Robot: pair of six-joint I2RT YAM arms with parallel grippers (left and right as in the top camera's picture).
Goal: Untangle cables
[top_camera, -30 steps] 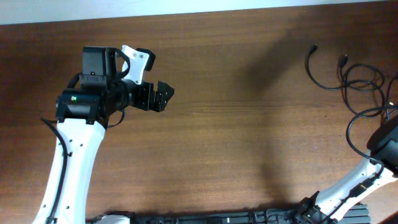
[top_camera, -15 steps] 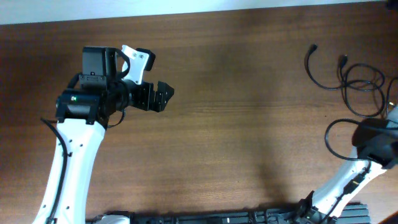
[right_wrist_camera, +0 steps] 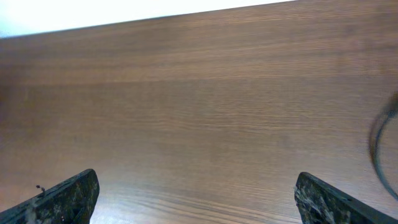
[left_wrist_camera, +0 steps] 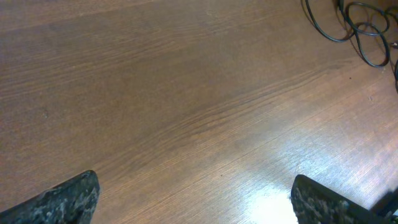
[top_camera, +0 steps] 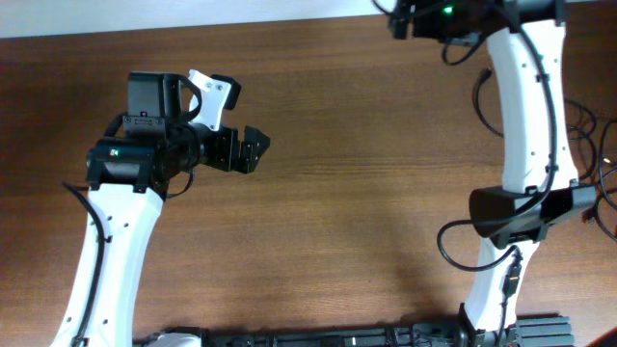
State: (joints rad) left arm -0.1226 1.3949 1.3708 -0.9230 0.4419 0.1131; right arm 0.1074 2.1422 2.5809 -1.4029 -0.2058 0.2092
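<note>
Right arm has swung up and across within the last second; its gripper (right_wrist_camera: 196, 193), fingers spread and empty, overshoots the cables (top_camera: 588, 145), now behind it. We note no untangling begun.

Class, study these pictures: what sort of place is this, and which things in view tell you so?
Probably a robotics lab bench, not a home. A bare brown wooden table carries two white-and-black robot arms, with the left gripper open, and thin black tangled cables laid out as a test.
</note>
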